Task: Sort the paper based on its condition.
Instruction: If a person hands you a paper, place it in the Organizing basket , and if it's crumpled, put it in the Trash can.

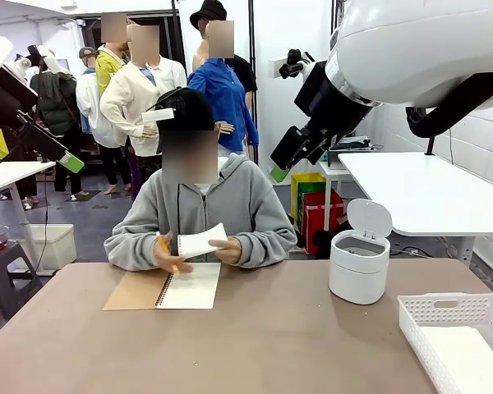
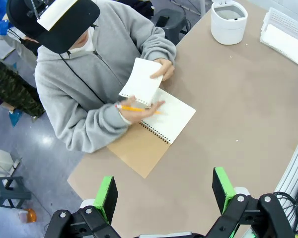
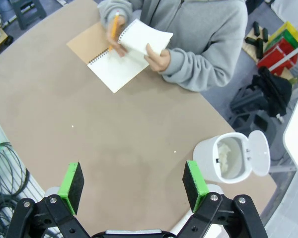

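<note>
Nearest us, our left hand (image 2: 164, 188) hangs high over the desk (image 2: 238, 109), spread wide with nothing in it. Our right hand (image 3: 133, 181) is spread just as wide and is empty too, above bare desk. Farther out on our right stands a white tray (image 1: 411, 324). Its floor looks white and flat, but we cannot tell whether sheets lie there. Just beyond it is a white bin (image 1: 357, 275), its lid (image 1: 370, 217) tipped up and lumpy white wads (image 3: 228, 158) inside. At the far edge lies an open notebook (image 1: 189, 289), its tan cover (image 1: 135, 289) flat beside the page. The person (image 1: 246, 205) behind it lifts one white sheet (image 1: 201, 242) up from the notebook and grips a yellow pencil (image 1: 163, 245) in the other fist.
</note>
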Available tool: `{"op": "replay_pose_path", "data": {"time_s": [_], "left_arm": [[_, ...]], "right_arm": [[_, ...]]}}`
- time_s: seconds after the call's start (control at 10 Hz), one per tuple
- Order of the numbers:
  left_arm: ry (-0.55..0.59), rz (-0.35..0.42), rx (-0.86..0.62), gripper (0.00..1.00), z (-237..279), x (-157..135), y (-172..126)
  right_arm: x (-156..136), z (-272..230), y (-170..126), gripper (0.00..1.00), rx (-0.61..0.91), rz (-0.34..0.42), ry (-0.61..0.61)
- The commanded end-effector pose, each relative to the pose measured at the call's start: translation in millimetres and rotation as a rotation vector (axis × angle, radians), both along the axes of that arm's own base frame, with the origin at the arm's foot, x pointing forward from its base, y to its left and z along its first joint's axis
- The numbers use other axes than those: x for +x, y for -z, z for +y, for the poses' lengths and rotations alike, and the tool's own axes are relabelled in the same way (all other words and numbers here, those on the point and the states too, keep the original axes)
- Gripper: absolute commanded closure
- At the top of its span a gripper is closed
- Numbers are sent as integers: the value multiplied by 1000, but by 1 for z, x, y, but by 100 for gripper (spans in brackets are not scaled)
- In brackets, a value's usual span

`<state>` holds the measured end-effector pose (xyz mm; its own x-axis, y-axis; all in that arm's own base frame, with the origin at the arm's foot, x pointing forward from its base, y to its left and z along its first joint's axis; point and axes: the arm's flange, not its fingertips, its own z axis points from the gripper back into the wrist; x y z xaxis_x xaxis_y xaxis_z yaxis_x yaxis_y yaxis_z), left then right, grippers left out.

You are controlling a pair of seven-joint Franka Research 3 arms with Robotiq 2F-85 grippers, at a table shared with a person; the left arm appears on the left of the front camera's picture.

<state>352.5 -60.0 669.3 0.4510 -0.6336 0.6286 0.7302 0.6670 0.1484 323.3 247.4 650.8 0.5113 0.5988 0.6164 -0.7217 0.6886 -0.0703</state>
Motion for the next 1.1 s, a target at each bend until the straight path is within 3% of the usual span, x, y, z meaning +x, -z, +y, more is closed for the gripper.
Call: {"op": "replay_pose_path", "data": {"time_s": [0.0,1.0], "left_arm": [[-3,-13,-3,0,0,0,-2],[-3,-13,-3,0,0,0,-2]], "right_arm": [[2,0,2,0,1,5,-6],[2,0,2,0,1,5,-6]]}}
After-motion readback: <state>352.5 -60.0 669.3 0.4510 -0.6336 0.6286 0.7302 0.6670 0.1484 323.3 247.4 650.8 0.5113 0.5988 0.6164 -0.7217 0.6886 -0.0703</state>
